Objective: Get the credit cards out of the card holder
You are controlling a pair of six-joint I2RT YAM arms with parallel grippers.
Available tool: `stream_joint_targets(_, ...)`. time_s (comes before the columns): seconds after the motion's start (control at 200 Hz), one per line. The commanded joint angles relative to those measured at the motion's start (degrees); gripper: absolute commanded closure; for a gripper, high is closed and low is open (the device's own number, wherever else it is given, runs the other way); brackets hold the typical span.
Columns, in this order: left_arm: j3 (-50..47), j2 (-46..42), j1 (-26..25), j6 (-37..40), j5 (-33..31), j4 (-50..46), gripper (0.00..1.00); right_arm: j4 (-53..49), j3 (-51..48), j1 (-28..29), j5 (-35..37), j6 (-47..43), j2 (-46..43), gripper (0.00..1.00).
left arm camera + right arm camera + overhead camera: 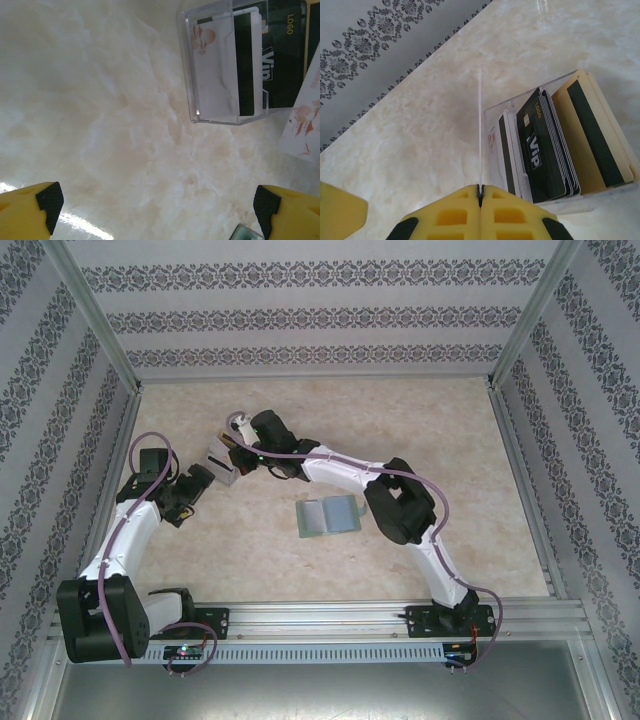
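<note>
1. Left gripper [156, 207]: fingers spread wide, holding nothing, over bare table [450, 440] left of centre, just beside the clear box.
2. Clear box [225, 70]: stands left of the table's centre, between the two grippers. Credit cards [540, 150] stand on edge inside it: white, black with "VIP" lettering, and tan.
3. Right gripper [480, 192]: fingers pressed together, pinching a thin card [480, 130] seen edge-on, beside the box.
4. Card holder [328, 515]: lies open and flat near the table's centre, pale inner panels up, right of the box, apart from both grippers.
</note>
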Motion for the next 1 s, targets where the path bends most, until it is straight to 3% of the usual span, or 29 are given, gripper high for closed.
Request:
stream_joint_targets(0.0, -0.1, -1.0, 0.8, 2.1, -1.4, -2.6, 0.01, 0.1, 3.4, 0.6, 1.6, -1.7, 2.5, 1.00)
stream_joint_targets(0.709, -0.2, -0.6, 0.8, 3.2, 1.3, -1.8, 0.01, -4.5, 9.0, 0.7, -1.0, -5.1, 8.5, 1.00)
stream_joint_targets(0.859, -0.3, -0.6, 0.8, 3.5, 1.3, -1.8, 0.01, -5.6, 9.4, 0.6, -1.4, -6.0, 8.8, 0.92)
stream_joint_targets(0.994, -0.1, -0.5, 0.8, 3.5, 1.6, -1.8, 0.01, -7.4, 10.5, 0.7, -0.6, -6.7, 8.6, 0.76)
